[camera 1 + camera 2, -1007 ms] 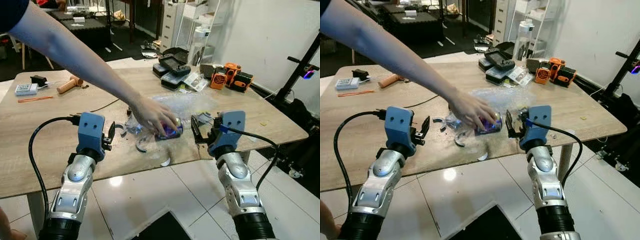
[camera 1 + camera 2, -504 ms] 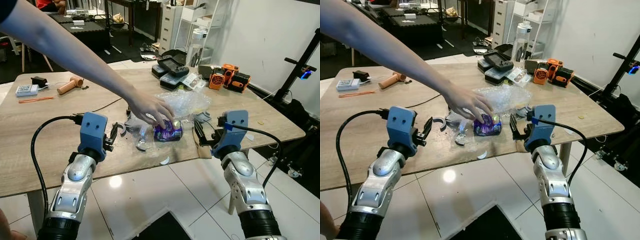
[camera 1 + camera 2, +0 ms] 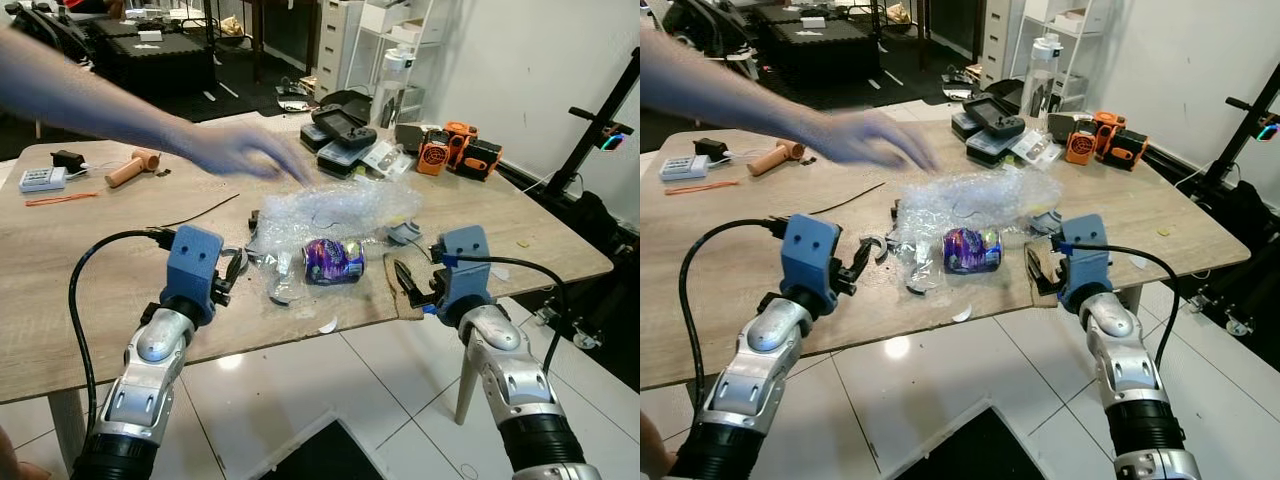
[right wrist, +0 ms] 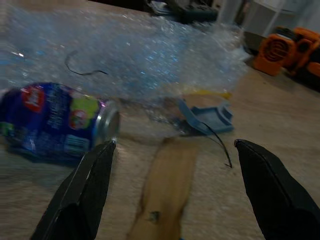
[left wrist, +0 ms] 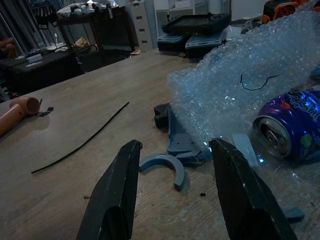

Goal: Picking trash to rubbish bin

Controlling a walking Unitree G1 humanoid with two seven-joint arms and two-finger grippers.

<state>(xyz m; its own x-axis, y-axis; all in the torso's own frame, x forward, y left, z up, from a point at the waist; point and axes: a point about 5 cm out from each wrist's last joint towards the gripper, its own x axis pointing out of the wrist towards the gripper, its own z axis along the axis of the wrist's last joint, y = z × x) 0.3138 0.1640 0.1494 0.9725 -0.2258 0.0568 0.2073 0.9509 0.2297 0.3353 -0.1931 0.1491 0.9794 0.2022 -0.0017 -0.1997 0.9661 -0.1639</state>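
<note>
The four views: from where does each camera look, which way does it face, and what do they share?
Left eye view: from the head, forward and down at the table; both silver arms, left gripper and right gripper, jaws open; a person's blurred hand.
Right eye view: same scene.
Left wrist view: along the left fingers toward the bubble wrap and can.
Right wrist view: along the right fingers toward the can.
Shared: can and bubble wrap.

Orange tool (image 3: 461, 149), perhaps a blower
</note>
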